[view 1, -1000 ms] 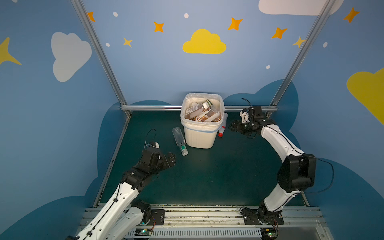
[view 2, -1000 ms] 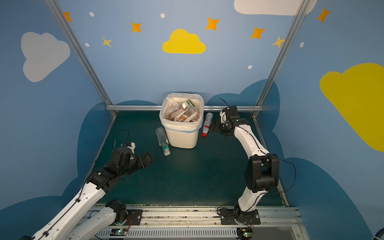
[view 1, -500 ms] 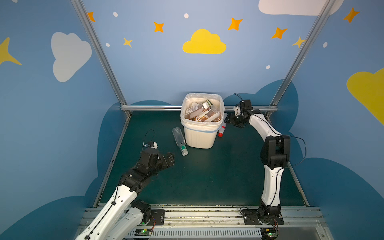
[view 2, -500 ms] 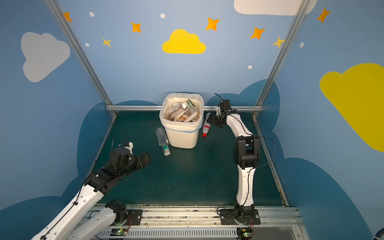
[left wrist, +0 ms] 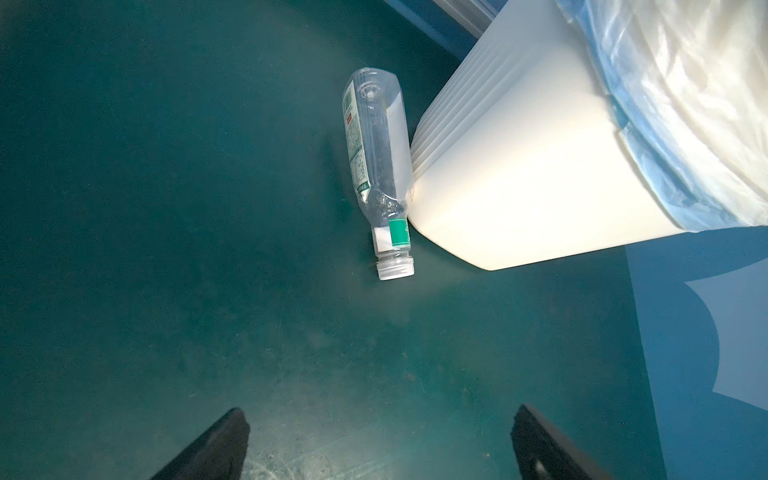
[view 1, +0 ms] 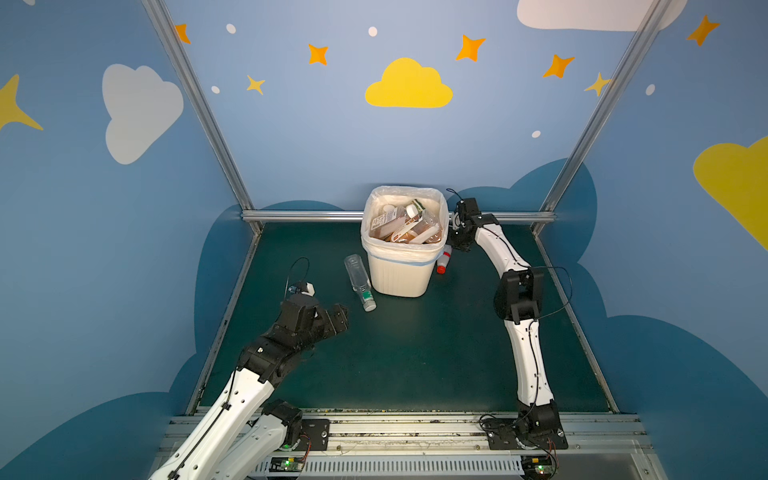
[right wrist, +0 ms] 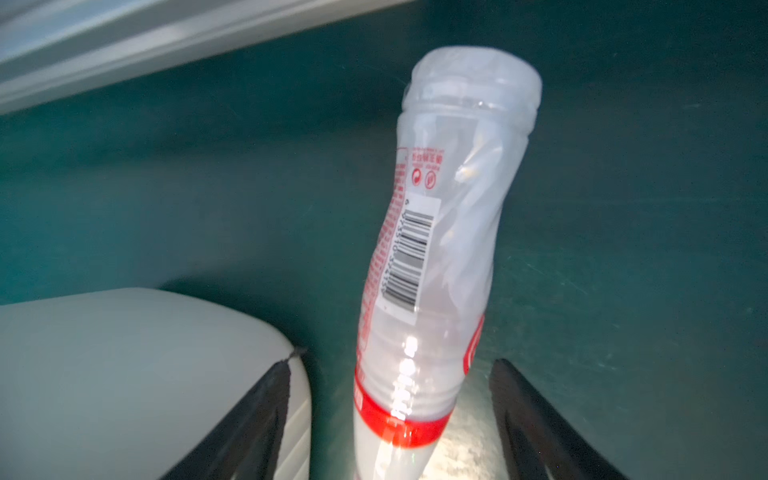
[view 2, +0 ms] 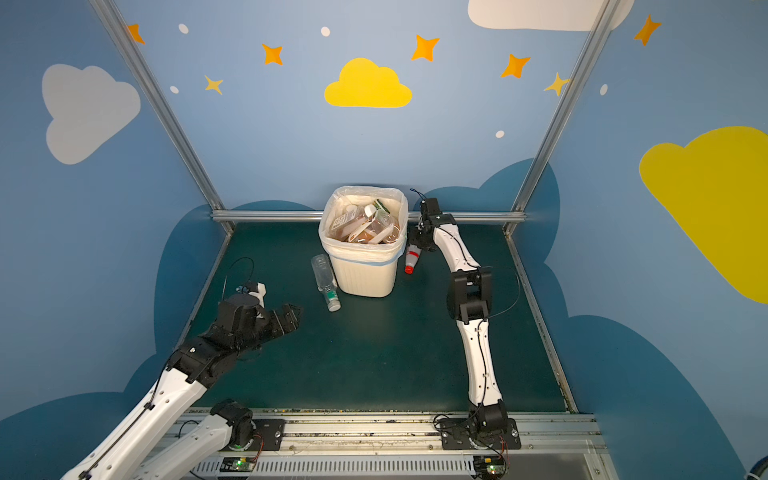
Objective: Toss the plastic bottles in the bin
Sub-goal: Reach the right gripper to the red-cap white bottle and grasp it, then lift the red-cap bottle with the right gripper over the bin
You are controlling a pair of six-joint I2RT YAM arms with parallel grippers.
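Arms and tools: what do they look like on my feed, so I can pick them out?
The left arm and right arm have smooth white link shells with black joint housings and black base plates. Thin black cables loop loosely off each. The left tool and right tool are black, with flat tapered fingers.

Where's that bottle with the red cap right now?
In both top views the red-capped bottle lies on the mat just right of the bin, with the right gripper straddling it.
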